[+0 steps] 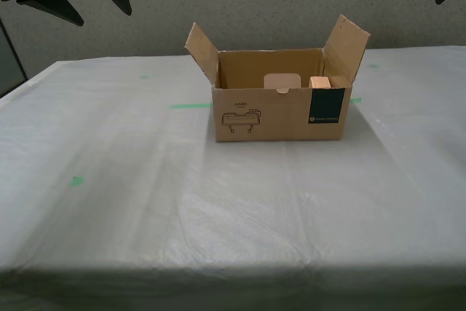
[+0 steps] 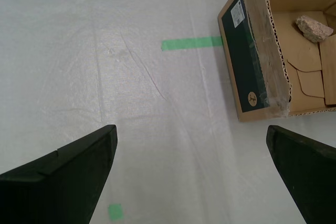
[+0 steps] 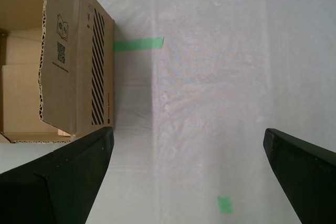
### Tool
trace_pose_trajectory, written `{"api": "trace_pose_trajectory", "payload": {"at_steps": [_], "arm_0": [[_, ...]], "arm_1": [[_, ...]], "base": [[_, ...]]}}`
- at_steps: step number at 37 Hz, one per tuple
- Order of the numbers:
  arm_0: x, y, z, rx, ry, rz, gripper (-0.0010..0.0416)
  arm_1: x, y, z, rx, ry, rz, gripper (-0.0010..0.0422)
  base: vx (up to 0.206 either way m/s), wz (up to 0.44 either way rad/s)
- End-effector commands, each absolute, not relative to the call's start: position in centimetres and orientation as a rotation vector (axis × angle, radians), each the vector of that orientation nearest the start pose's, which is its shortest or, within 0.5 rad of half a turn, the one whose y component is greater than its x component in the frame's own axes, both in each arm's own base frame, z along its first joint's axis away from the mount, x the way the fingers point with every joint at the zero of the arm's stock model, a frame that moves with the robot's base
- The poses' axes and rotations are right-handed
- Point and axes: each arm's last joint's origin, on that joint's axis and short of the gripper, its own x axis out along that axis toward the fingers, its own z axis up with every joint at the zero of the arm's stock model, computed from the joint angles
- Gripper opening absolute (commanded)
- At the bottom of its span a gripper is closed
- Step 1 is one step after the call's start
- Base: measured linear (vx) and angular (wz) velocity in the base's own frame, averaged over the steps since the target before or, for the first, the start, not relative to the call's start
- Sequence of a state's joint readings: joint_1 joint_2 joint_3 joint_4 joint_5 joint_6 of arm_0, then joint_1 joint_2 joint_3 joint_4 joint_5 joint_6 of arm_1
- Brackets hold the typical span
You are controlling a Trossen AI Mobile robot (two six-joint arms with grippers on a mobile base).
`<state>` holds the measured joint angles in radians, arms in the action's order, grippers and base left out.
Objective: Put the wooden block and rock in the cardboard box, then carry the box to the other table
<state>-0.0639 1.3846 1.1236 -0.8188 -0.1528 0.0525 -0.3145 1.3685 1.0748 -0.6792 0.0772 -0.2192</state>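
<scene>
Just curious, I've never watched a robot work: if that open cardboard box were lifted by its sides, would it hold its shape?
Probably it would flex: the cardboard box is thin corrugated board with its flaps standing loose. The rock inside looks lumpy and might slide if the box tilts. It likely won't tip; it sits low and wide.

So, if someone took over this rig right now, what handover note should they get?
My first end effector: open, empty, raised above the cloth beside the box.
My second end effector: open, empty, raised on the box's other side.
The cardboard box stands on the white-cloth table with green tape marks, flaps up.
The rock lies inside the box; the wooden block shows inside too, near the teal-label end.
Done: both items loaded, box set down on the cloth table and released.
Left: apparently nothing but backing the arms away, if this is the destination table.
</scene>
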Motion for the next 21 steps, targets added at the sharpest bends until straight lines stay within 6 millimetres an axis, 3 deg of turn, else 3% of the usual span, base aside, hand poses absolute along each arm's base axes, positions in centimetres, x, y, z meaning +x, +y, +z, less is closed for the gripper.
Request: {"api": "trace_pose_trajectory", "payload": {"at_steps": [1,21], "arm_0": [[26.85,-1.28,27.3,0.162,1.074,0.052,0.0399],[26.85,-1.28,27.3,0.162,1.074,0.052,0.0399]], "arm_1": [[25.91,-8.67,26.9,-0.082,1.004,-0.255,0.0389],[25.91,-8.67,26.9,-0.082,1.004,-0.255,0.0389]], "base": [[0.0,0.0],[0.0,0.0]]}}
